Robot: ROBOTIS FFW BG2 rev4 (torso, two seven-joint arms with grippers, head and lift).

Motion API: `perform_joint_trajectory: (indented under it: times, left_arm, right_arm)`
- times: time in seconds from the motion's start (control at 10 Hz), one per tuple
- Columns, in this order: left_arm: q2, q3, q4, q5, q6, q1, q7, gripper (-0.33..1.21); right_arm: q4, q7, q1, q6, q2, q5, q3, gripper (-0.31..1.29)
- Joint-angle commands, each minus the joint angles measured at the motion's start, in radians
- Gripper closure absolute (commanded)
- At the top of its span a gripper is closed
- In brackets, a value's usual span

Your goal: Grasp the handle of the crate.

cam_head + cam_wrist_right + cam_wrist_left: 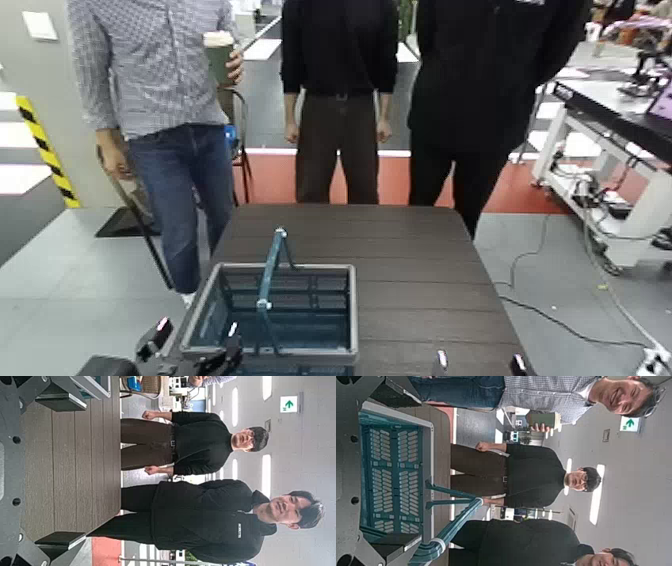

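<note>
The crate [285,345] has a grey rim and teal slatted walls and stands on the near left part of the dark wooden table [420,270]. Its thin teal handle [270,280] stands upright across the middle of the crate. My left gripper [198,338] is open at the crate's near left corner, level with the rim. In the left wrist view the crate [391,463] fills the space between the open fingers [398,392], with the handle [455,522] off to one side. My right gripper [480,360] is open and empty over bare table to the crate's right [63,471].
Three people stand at the table's far edge; one [160,90] holds a green cup [218,55]. A workbench with cables [620,130] stands at the right. A yellow-black striped post [45,150] is at the left. Bare table lies right of and behind the crate.
</note>
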Motion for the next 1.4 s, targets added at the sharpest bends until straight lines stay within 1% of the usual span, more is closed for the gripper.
perform_joint_trajectory:
  times: [0.1, 0.4, 0.5, 0.6, 0.9, 1.0, 1.1, 1.2, 1.4]
  left_arm:
    - [0.000, 0.001, 0.006, 0.009, -0.005, -0.007, -0.006, 0.11]
    - [-0.001, 0.009, 0.009, 0.028, -0.006, -0.010, -0.006, 0.11]
    - [-0.003, 0.032, 0.009, 0.066, 0.021, -0.022, -0.022, 0.11]
    - [0.014, 0.056, 0.001, 0.132, 0.097, -0.051, -0.046, 0.11]
    - [0.092, 0.098, -0.010, 0.393, 0.368, -0.159, -0.092, 0.11]
    - [0.130, 0.105, 0.004, 0.486, 0.454, -0.205, -0.105, 0.11]
    - [0.176, 0.108, 0.027, 0.578, 0.554, -0.261, -0.123, 0.11]
    - [0.218, 0.104, 0.073, 0.666, 0.630, -0.327, -0.163, 0.11]
    - [0.282, 0.073, 0.179, 0.815, 0.739, -0.445, -0.238, 0.11]
  right_arm:
    - [0.002, 0.001, 0.000, -0.001, 0.000, -0.003, 0.001, 0.15]
    - [0.004, 0.002, -0.002, 0.002, 0.000, -0.009, 0.003, 0.15]
    - [0.005, 0.002, -0.002, 0.004, 0.000, -0.012, 0.003, 0.15]
    - [0.004, 0.002, -0.002, 0.005, 0.000, -0.014, 0.001, 0.15]
    - [0.005, 0.004, -0.002, 0.005, 0.001, -0.014, 0.001, 0.15]
    - [0.005, 0.004, -0.002, 0.007, 0.001, -0.014, 0.003, 0.15]
    - [0.007, 0.004, -0.003, 0.007, 0.001, -0.014, 0.005, 0.15]
    - [0.008, 0.005, -0.006, 0.007, 0.001, -0.014, 0.006, 0.15]
    - [0.008, 0.007, -0.011, 0.008, -0.002, -0.014, 0.009, 0.15]
